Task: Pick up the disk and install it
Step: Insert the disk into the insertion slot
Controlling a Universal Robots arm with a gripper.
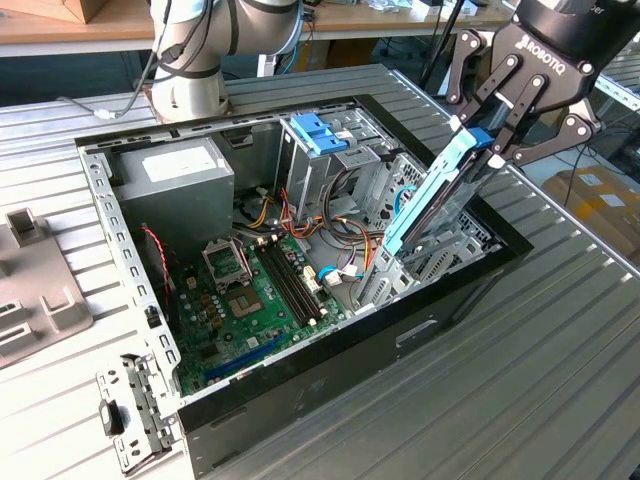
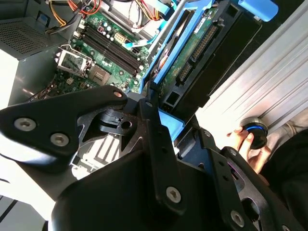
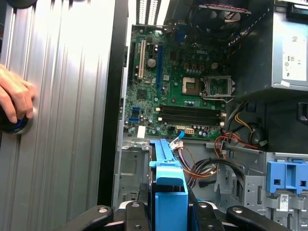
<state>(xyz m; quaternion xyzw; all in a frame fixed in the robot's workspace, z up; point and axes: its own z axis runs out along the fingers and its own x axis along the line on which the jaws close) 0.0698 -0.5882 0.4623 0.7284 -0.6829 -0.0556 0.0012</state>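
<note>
1. One disk (image 1: 432,195), framed in blue rails, hangs steeply tilted over the open case (image 1: 330,345). Its lower end is down among the grey bays (image 1: 455,245) at the exterior view's right.
2. Its long axis climbs from that low end toward the exterior view's right, up to the hand (image 1: 485,150).
3. The hand is clamped on the disk's upper end, pinching the blue rail, so the disk lies below the hand and points into the case.
4. The motherboard (image 1: 250,290) lies flat beside the bays, apart from the disk.
5. The case rests on the ribbed surface (image 1: 520,400).
</note>
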